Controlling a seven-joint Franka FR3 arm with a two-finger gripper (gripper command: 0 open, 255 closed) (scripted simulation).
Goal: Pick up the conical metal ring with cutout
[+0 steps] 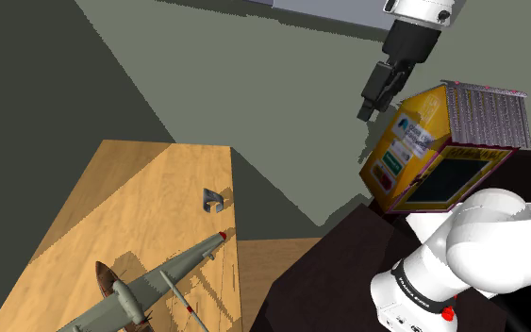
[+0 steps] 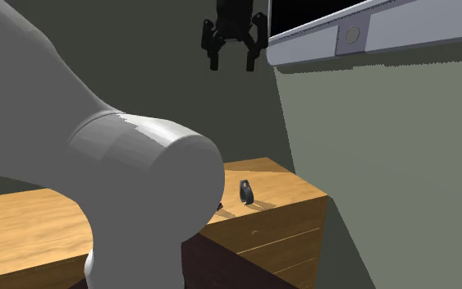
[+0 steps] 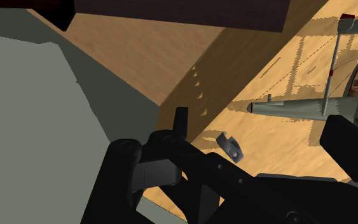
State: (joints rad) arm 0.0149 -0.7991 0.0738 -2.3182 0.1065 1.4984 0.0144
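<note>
The claw [image 2: 231, 59] hangs spread, high above the table [image 1: 112, 207] and well apart from it. One small dark ring [image 1: 213, 199] sits near the table's edge, toward a corner; one model aeroplane [image 1: 150, 283] lies further along. The ring looks stiff, light and probably slippery: pinching across its thin wall, away from the cutout, seems safest

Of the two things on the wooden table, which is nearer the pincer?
The small dark ring, alone near the edge of the table, toward the open pincer; the grey model plane lies farther along it.
</note>
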